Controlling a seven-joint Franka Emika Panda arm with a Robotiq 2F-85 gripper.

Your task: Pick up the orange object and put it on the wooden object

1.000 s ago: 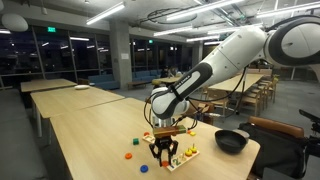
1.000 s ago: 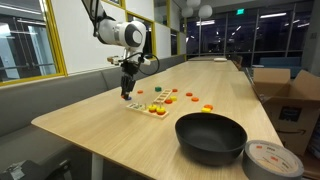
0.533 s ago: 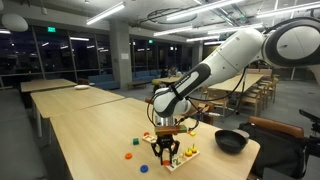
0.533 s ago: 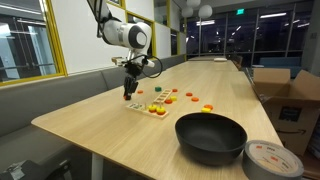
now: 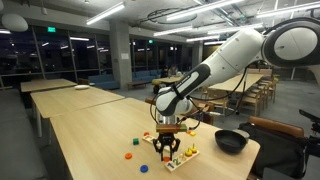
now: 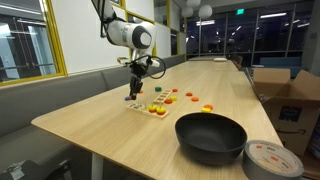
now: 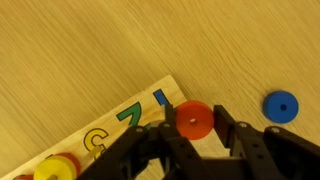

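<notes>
Wrist view: end effector (image 7: 194, 126) pinches the orange object (image 7: 192, 119) above the tabletop (image 7: 80, 60). Carrying step, I judge; next, align over the wooden object (image 5: 187, 156) and lower.

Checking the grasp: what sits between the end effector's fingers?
An orange ring sits there, shown in the wrist view; the fingers hold it.

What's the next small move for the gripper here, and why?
Probably line the ring up over the wooden board and lower it. In the wrist view the orange ring sits between its fingers, by the edge of the numbered wooden board, and they grip it.
</notes>
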